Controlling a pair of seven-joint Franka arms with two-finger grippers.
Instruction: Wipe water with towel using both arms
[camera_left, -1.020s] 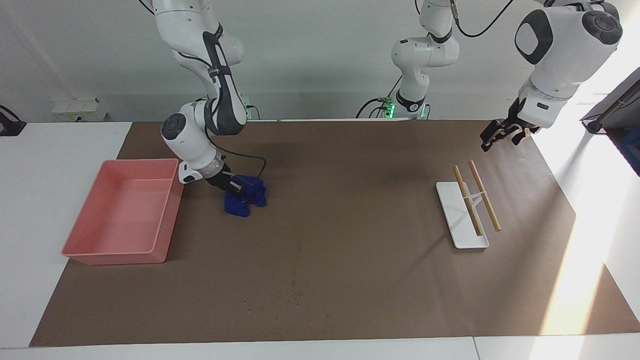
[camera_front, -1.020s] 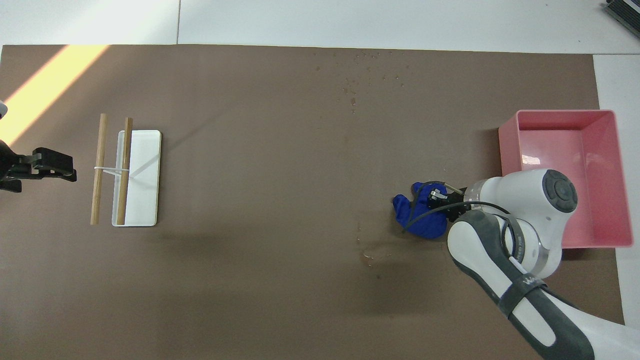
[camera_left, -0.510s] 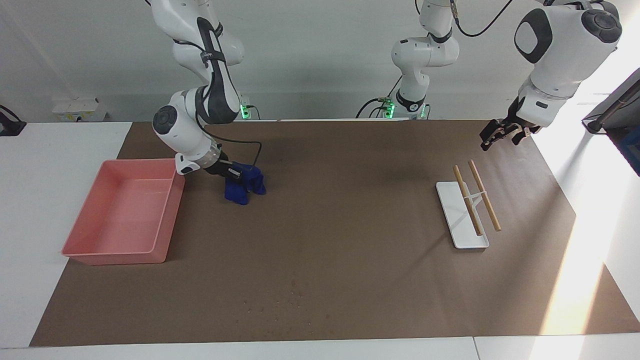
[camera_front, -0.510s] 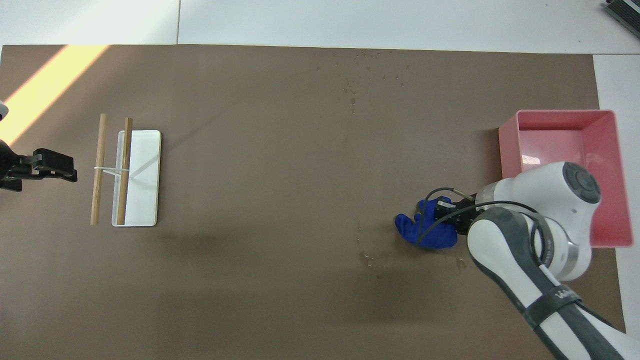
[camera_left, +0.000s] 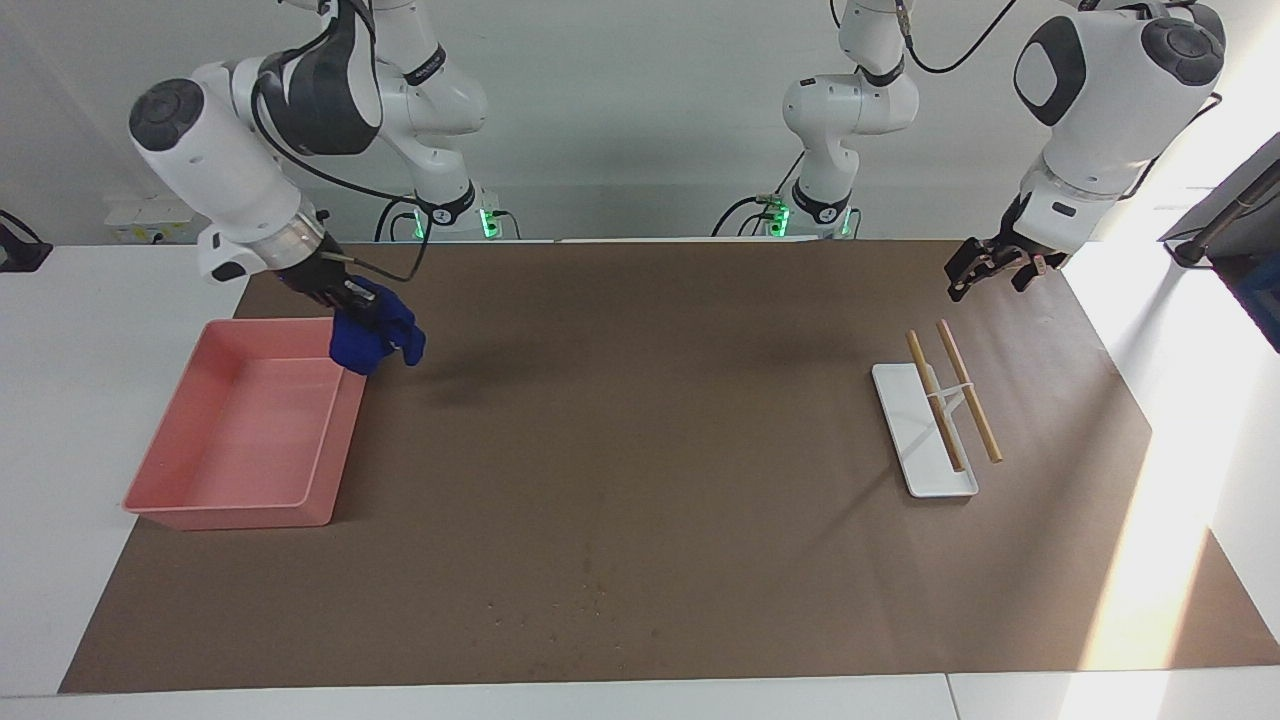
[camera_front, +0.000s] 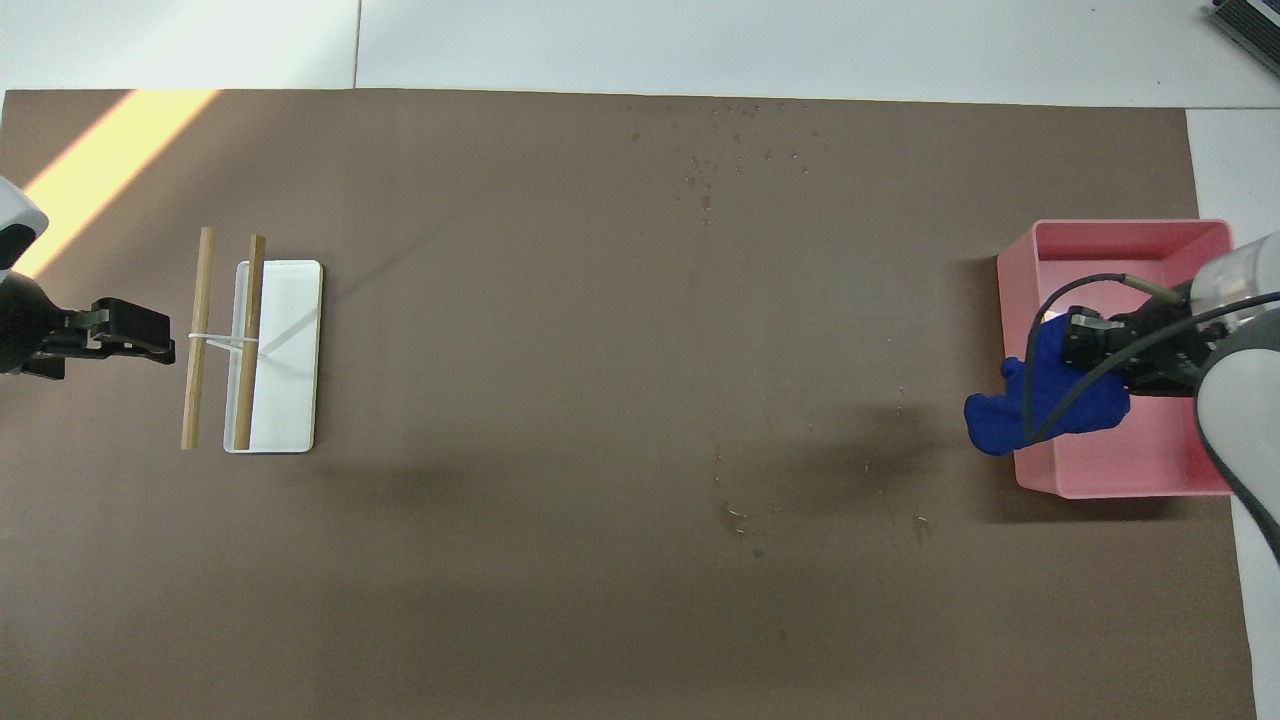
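Right gripper (camera_left: 345, 297) up in the air, clamped tight on the towel (camera_left: 372, 337) — blue cloth bunched and dangling, clear of the table, over the rim of the pink tray (camera_left: 160, 470) at the middle of the tray's side nearest the left gripper. Part of the cloth over the tray, part over the brown mat (camera_left: 680, 420) just beside it. From overhead, same story: towel (camera_front: 1045, 395) draped across the tray's (camera_front: 1120, 232) wall, right gripper (camera_front: 1085, 340) over the tray.

Left gripper (camera_left: 985, 268) hanging in the air, waiting over the mat at the left arm's end of the table, near the white rack (camera_left: 925, 445) with its two wooden rods — fingers spread wide, nothing between them.

Water (camera_left: 560, 605) scattered in small droplets on the mat, at the edge farthest from the robots, about midway along the table. A few more specks (camera_front: 740, 515) on the mat closer in, well apart from the towel.
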